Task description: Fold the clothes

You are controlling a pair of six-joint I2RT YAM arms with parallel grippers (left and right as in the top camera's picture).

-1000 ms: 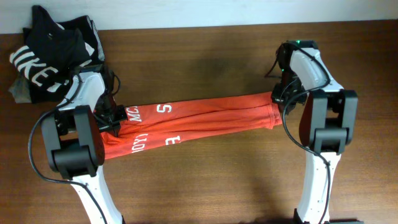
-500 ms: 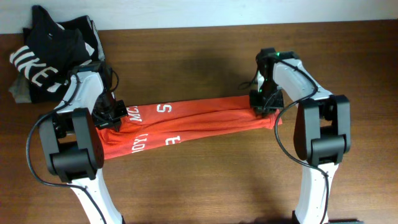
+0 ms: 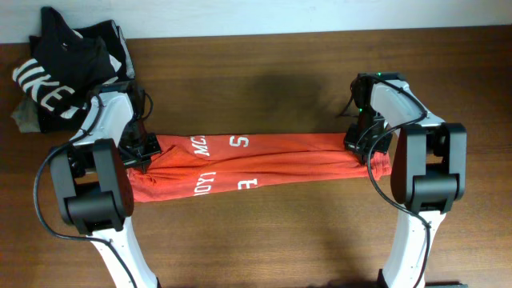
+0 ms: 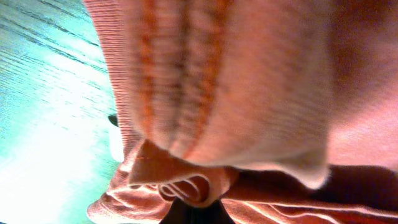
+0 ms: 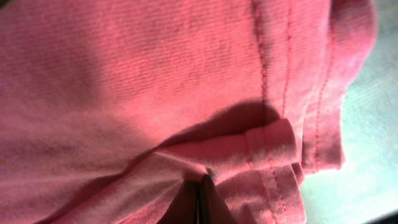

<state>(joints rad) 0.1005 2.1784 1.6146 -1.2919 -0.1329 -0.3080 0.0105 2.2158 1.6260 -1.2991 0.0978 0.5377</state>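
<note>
The red-orange T-shirt (image 3: 256, 160) with white lettering is stretched as a long band across the table between both arms. My left gripper (image 3: 142, 154) is shut on its left end; the left wrist view shows bunched red-orange cloth (image 4: 205, 93) over most of the frame, with folds pinched at the jaws (image 4: 196, 211). My right gripper (image 3: 358, 144) is shut on the right end; the right wrist view shows the cloth (image 5: 155, 81) and its stitched hem pinched at the jaws (image 5: 200, 193).
A black shirt with large white letters (image 3: 68, 64) lies heaped at the back left corner, over a grey-olive garment (image 3: 24, 118). The wooden table (image 3: 264, 72) extends behind and in front of the shirt.
The right gripper has pulled its end of the T-shirt to the right, and the cloth is stretched flatter and straighter. The lettering has shifted right. The left gripper stayed almost still.
</note>
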